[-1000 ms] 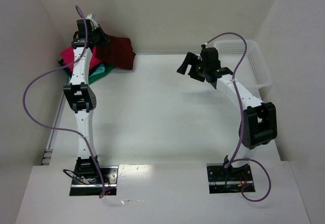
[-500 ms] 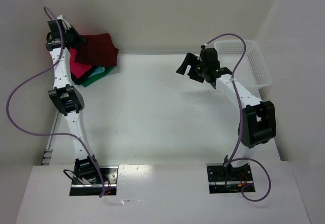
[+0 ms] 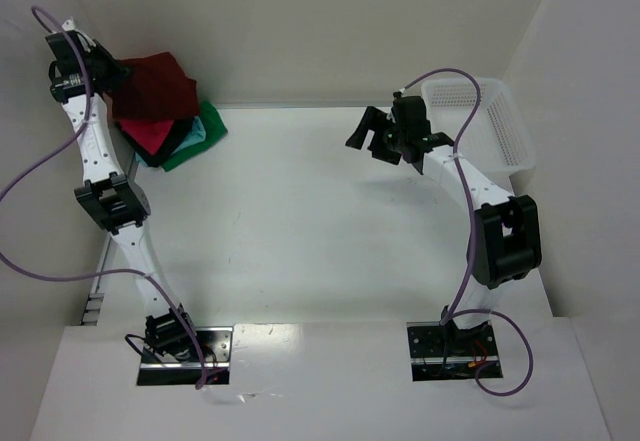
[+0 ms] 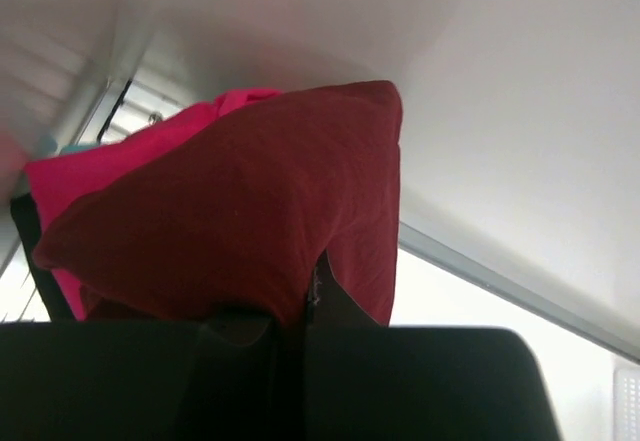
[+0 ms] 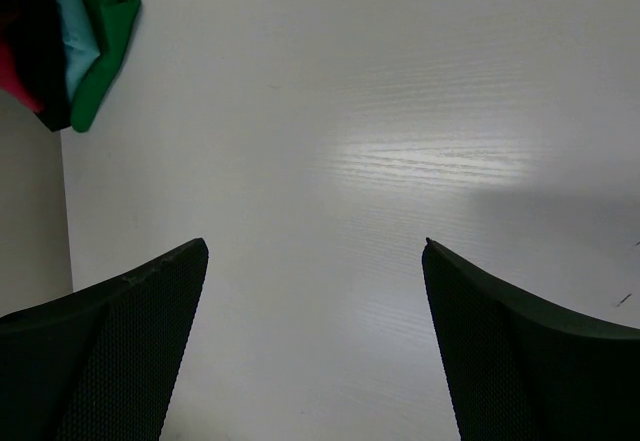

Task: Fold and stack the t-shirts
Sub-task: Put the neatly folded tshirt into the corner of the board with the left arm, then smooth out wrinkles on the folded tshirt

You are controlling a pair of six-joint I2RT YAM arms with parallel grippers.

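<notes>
Over the corner stack (image 3: 186,139), left gripper (image 3: 108,73) pinches the folded maroon shirt (image 3: 155,83), likely to top it; right gripper (image 3: 366,133) waits, fingers spread.

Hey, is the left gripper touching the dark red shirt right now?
Touching. The left wrist view shows an edge of the dark red shirt pinched in the left gripper, with the cloth running straight out from the closed jaws and no gap.
</notes>
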